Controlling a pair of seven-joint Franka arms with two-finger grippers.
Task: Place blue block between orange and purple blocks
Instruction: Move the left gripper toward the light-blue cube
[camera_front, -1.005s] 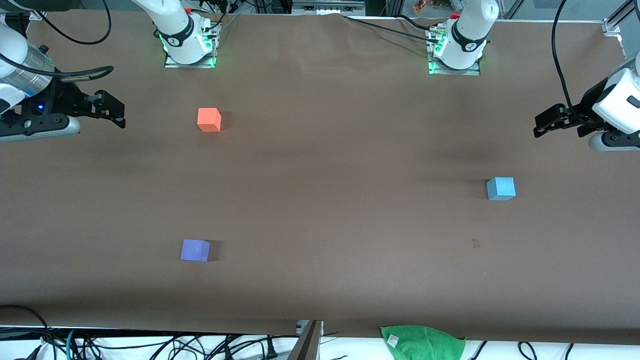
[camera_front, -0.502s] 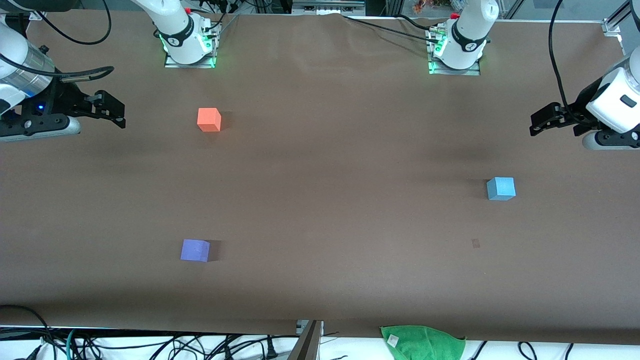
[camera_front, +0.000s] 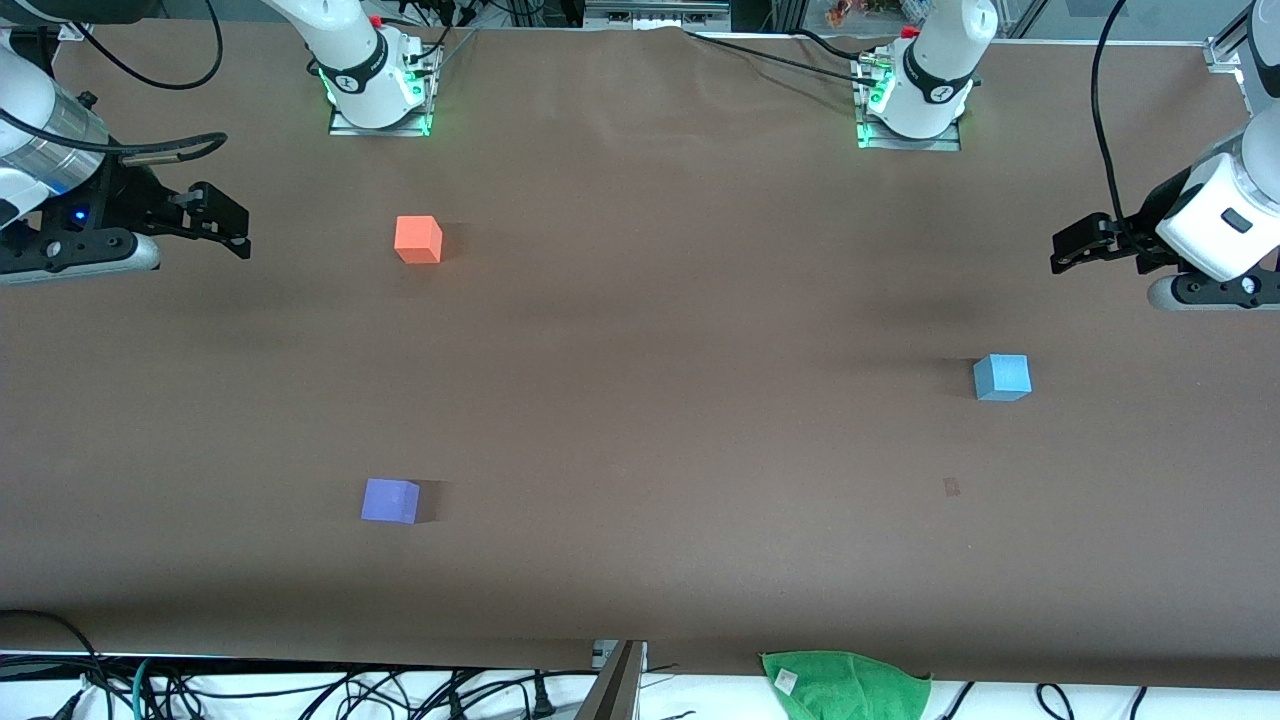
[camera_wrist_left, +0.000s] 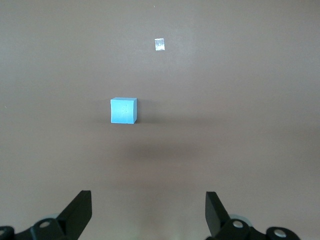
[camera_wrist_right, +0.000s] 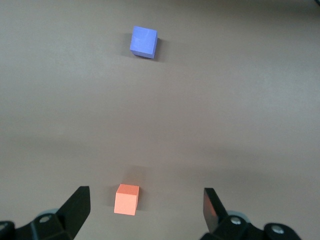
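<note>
Blue block (camera_front: 1002, 377) rests untouched toward the left arm's end, well apart from orange block (camera_front: 418, 239) and purple block (camera_front: 390, 500). Left gripper (camera_front: 1068, 250), wide open and empty, has edged inward; expect your approach. Right gripper (camera_front: 228, 222) waits, open and empty.

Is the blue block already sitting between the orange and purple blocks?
No, the blue block lies alone toward the left arm's end of the table, apart from the orange block and purple block.

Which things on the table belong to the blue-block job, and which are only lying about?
Job:
- blue block, toward the left arm's end
- orange block
- purple block, nearer the front camera than the orange one

Lying about:
- green cloth at the table's near edge
- small mark near the blue block
</note>
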